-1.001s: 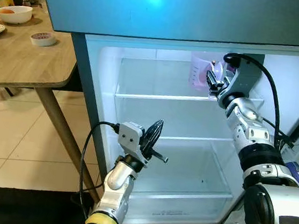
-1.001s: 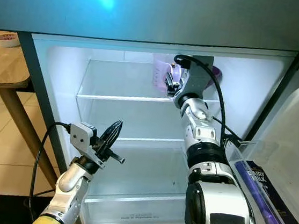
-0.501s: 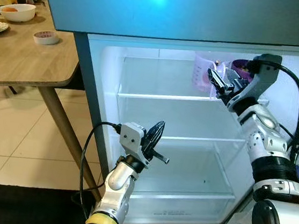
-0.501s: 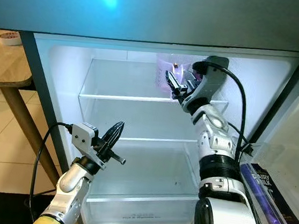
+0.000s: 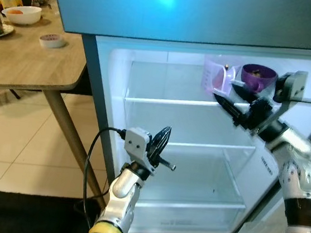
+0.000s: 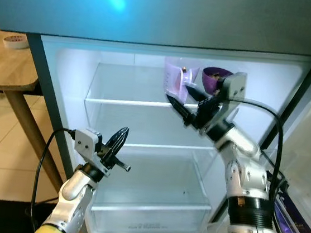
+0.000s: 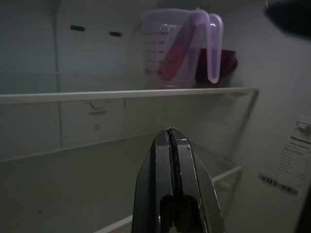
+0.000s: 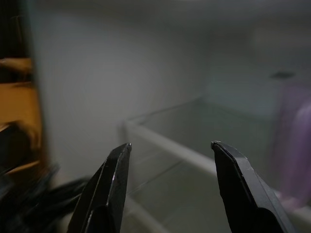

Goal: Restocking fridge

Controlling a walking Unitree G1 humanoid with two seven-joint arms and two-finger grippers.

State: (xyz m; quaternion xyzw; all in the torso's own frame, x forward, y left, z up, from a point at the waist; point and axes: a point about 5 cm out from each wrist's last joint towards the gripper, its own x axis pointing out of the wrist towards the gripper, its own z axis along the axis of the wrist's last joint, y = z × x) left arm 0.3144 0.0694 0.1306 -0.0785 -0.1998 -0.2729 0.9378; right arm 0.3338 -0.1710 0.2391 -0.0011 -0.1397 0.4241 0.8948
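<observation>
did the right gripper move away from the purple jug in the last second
Yes. The right gripper, open, has drawn back out from beside the purple jug on the top shelf, now in front of it, toward the robot.

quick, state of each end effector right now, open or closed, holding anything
Left end effector: closed, holding nothing, raised in front of the open fridge.
Right end effector: open, holding nothing, just in front of the top shelf.
</observation>
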